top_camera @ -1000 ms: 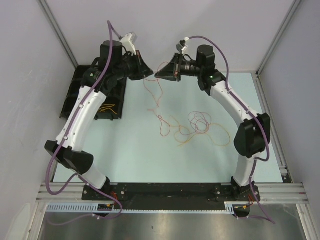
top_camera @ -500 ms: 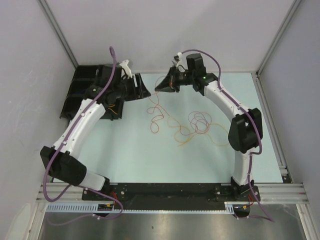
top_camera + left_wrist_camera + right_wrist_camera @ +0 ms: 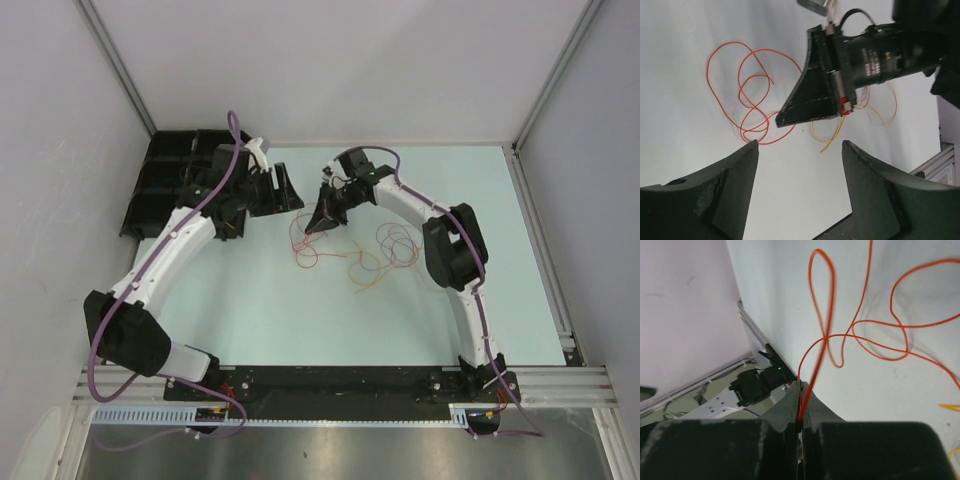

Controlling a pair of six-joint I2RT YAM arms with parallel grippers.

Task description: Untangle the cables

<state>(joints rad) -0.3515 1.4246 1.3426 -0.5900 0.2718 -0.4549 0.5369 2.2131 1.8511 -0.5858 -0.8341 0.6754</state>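
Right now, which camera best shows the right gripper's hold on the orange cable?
The right wrist view: the right gripper is shut on the orange cable, close up. The left wrist view shows that gripper from outside, pinch hidden; the top view, only tiny loops.

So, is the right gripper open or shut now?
Shut on the orange cable. In the right wrist view the right gripper has its fingers pressed together, the cable pinched between.

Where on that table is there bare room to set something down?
The widest bare patch of pale blue tabletop lies between the thin looping orange, red and yellow cables and the black base rail. The far right corner is bare too. The middle, around those cables, is crowded.
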